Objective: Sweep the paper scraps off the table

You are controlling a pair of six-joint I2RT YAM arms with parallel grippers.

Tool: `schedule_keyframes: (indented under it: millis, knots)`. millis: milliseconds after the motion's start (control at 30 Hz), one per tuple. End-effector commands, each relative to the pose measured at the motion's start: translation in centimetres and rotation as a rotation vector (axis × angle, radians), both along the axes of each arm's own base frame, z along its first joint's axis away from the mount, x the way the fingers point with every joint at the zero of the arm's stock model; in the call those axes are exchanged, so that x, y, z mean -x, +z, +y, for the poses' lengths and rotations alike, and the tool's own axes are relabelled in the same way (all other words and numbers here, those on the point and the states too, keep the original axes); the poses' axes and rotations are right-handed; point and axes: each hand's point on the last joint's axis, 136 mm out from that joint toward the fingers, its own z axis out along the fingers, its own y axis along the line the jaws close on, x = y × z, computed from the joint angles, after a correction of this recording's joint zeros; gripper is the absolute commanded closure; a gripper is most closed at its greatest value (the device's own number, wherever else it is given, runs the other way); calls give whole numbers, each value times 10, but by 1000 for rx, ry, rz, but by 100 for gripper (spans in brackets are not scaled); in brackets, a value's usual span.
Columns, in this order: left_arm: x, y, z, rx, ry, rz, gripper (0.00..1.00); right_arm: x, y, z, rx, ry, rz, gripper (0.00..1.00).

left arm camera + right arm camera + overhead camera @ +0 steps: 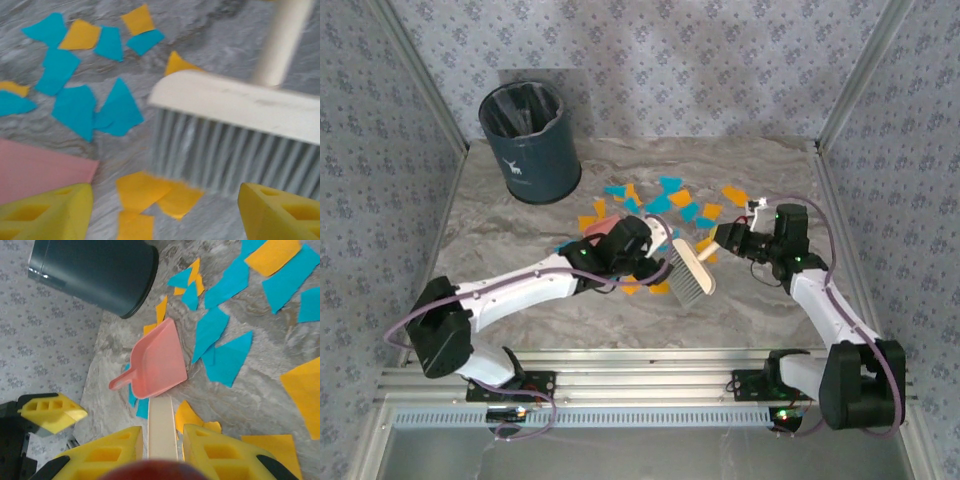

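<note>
The right claw (161,445) is closed on the cream handle (161,422) of a brush (688,270), a yellow finger on each side, and the bristles hang in the air above the desk (500,250) and its orange bits. The left claw (165,210) hangs just in front of those bristles with its jaws spread wide and nothing between them. The pink dustpan (157,362) lies loose on the desk just beside it. The paper scraps (670,200), turquoise and orange, are spread over the middle of the desk, most of them between the brush and the dark bin (530,140) at the far left. With nobody gripping the dustpan, a stroke toward it would likely push it along or drive scraps under its lip. The left claw is also close enough to the brush head to be struck by a sweep. A fast stroke could flick the light paper farther out. The dustpan looks empty, though a blue scrap pokes out from under it. The bin has a black liner, and no scrap can be made out inside.
</note>
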Motion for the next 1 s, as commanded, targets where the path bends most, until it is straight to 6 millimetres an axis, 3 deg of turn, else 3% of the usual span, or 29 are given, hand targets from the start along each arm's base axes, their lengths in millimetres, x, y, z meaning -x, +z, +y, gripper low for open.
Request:
schedule_keyframes:
  millis: [0, 300, 500, 967]
  knots:
    - [-6, 6, 33, -40, 58, 12, 23, 6, 12, -5, 0, 20, -23, 100]
    - [-29, -3, 116, -206, 191, 84, 23, 6, 22, -26, 27, -13, -45, 100]
    - [-36, -21, 160, -313, 222, 171, 24, 8, 21, -33, 38, -35, -42, 100]
    - [-65, -64, 189, -440, 128, 197, 26, 13, 16, -34, 26, -41, -20, 100]
